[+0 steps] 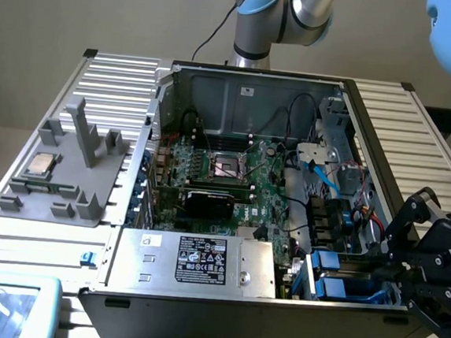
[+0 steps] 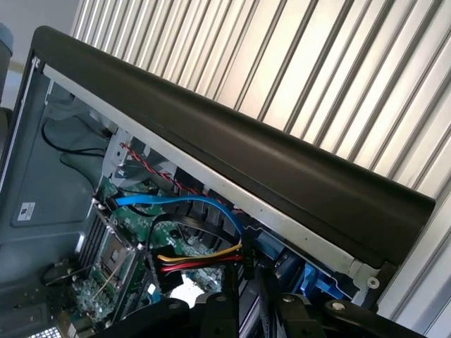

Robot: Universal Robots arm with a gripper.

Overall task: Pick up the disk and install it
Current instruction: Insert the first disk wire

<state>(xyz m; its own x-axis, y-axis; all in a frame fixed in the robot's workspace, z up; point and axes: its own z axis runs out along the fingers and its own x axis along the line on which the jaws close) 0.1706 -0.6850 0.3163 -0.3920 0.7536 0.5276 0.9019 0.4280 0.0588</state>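
The disk, grey with bright blue carrier rails, lies level at the drive bay in the open computer case's near corner, on the exterior view's right. My black gripper reaches in over the case's side wall and is shut on the disk's outer end. In the wrist view the gripper has its two black fingers close together, pointing into the case, with the disk's blue rails just beside them. Most of the disk's face is hidden by the bay and my gripper.
A large silver box with a black label fills the case's near side, beside the green motherboard. The case's black side rim runs close past my gripper. Blue, red and yellow cables hang by the bay. A grey fixture with a silver chip sits on the slatted table.
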